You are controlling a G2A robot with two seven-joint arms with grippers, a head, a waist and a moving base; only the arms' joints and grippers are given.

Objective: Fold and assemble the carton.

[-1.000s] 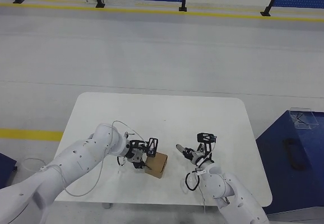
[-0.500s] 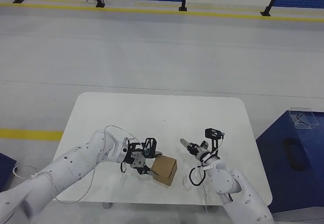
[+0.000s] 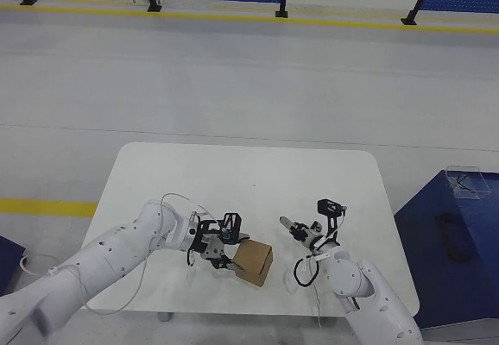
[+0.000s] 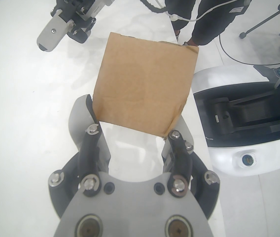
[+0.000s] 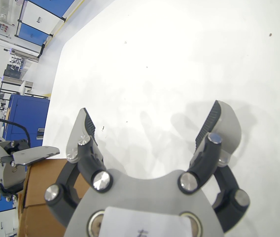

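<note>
A brown cardboard carton [image 3: 255,260] sits folded into a box shape near the front edge of the white table [image 3: 249,172]. My left gripper [image 3: 227,248] is shut on the carton's left end. In the left wrist view the carton [image 4: 145,85] sits between the two fingers of that gripper [image 4: 132,122]. In the right wrist view one left finger [image 5: 36,154] lies flat along the carton's [image 5: 46,186] upper face. My right gripper [image 3: 291,228] stands open a little to the right of the carton, with nothing between its fingers. It is seen from its own wrist [image 5: 149,122] over the bare table [image 5: 179,38].
A dark blue bin [image 3: 483,241] stands off the table to the right. The table's front edge runs close to the carton. The far half of the table is bare.
The left gripper and the carton have shifted right and toward the front edge since a second ago. The right gripper has backed off slightly to the right. Little has moved in the last half second.
</note>
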